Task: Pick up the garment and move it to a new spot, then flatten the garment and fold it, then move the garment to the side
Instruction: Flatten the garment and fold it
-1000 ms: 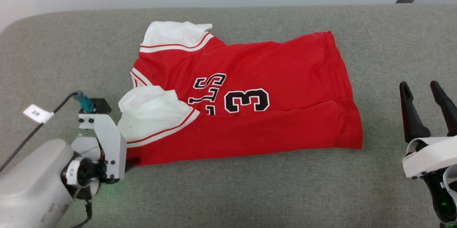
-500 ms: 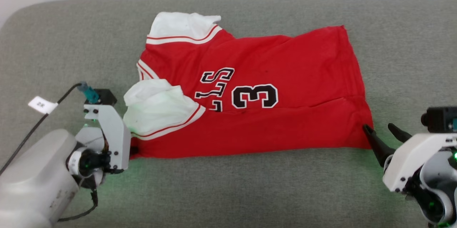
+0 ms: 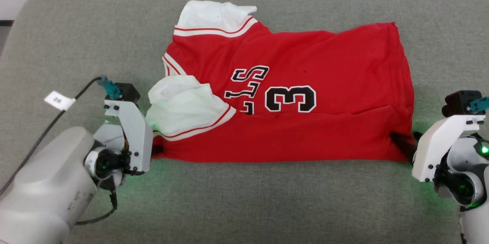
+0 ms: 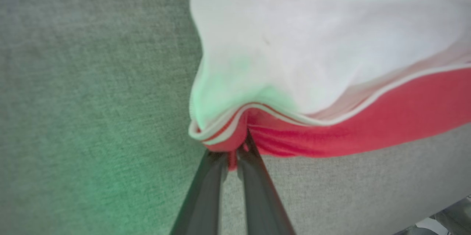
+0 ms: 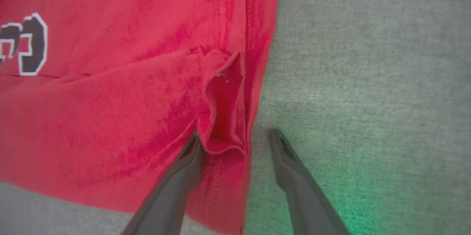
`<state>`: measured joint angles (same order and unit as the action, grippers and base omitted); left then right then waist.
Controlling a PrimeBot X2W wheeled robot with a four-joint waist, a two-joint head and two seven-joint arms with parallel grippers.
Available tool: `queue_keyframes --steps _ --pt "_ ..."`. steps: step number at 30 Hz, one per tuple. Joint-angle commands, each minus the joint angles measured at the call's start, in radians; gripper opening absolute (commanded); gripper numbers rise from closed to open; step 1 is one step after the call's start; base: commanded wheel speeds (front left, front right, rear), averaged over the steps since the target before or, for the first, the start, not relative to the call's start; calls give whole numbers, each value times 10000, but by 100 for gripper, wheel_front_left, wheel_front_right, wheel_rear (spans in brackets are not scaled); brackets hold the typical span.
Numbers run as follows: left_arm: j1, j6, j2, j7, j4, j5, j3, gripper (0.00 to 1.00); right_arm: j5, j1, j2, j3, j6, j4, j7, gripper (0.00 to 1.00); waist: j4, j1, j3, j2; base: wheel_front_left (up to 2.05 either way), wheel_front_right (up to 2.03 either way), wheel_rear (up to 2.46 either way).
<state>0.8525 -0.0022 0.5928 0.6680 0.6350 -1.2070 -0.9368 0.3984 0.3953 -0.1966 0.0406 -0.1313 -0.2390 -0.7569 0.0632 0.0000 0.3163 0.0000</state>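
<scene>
1. Pinching the garment (image 3: 290, 95) at its lower-left corner, the left gripper (image 4: 239, 148) had its fingers pressed together on a tuck of red cloth just under the white sleeve (image 3: 183, 106). A second before, it sat at that corner without having clamped.
2. The right gripper (image 5: 235, 135) had come in from well off at the right edge of the frame to the lower-right corner. Its fingers were spread, one on the red fabric and the other on the grey cushion (image 3: 244, 198) just beside the hem.
3. The garment lay flat across the middle of the frame, collar end left, hem right, with its lower strip apparently folded over the print.
4. The whole picture had slid up and right. That was the head camera moving, not the shirt.
5. With one near corner secured and the other straddled, the right fingers probably only needed to close before both arms could carry that edge.
</scene>
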Motion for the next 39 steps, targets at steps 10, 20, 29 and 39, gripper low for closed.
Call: queue_keyframes --steps 10,20,29,39 --pt "-291 -147 -313 -87 557 25 -241 0 93 13 -190 -225 22 -1183 -171 0 96 0 -28 0 0 0 0" --pt "-417 37 236 573 79 29 -378 0 374 -344 -783 -300 25 -497 -630 0 101 0 -399 0 0 0 0" --pt "-774 737 1090 1207 -1615 72 -520 0 651 -1173 -1378 -162 24 865 -1406 0 122 0 -756 0 0 0 0" --pt "-1576 1643 1816 1553 -3490 -174 -613 0 820 -2353 -1322 188 19 1849 -2196 0 103 0 -921 0 0 0 0"
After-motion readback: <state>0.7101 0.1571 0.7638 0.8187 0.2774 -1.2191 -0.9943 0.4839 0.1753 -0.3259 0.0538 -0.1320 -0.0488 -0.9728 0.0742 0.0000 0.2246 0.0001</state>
